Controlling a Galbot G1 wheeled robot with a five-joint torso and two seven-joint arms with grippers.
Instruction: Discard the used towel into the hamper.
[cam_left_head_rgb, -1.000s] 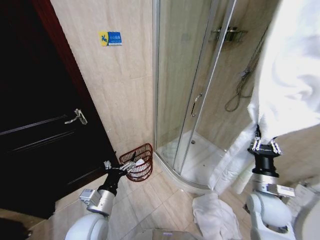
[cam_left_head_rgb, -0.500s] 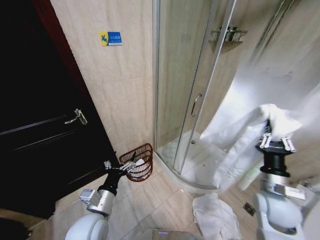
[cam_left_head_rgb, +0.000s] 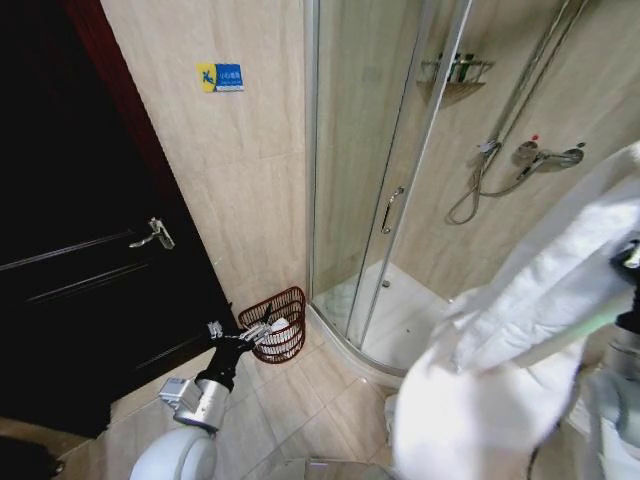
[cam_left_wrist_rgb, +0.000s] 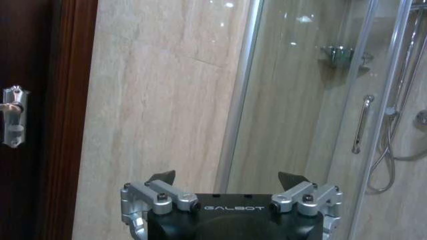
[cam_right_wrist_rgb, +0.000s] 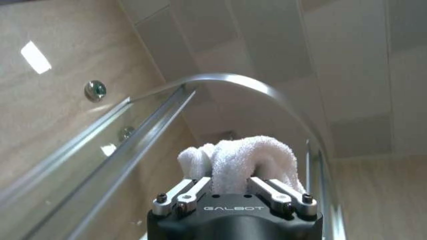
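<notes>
While the left hand (cam_left_head_rgb: 254, 332) waits low near the floor with its fingers spread wide and empty, the right hand (cam_right_wrist_rgb: 233, 187) at the head view's right edge grips a bunched white towel (cam_left_head_rgb: 520, 340), which drapes down in front of the shower enclosure (cam_left_head_rgb: 385, 190). Beyond the left hand, the hamper (cam_left_head_rgb: 277, 322) stands on the tiled floor (cam_left_head_rgb: 300, 410) against the wall, between the dark door (cam_left_head_rgb: 80, 270) and the shower's glass.

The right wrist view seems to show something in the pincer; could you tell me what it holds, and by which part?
The right pincer is shut on a white terry towel, pinching a bunched fold that sticks out past the fingertips. The left pincer is open, holding nothing.
</notes>
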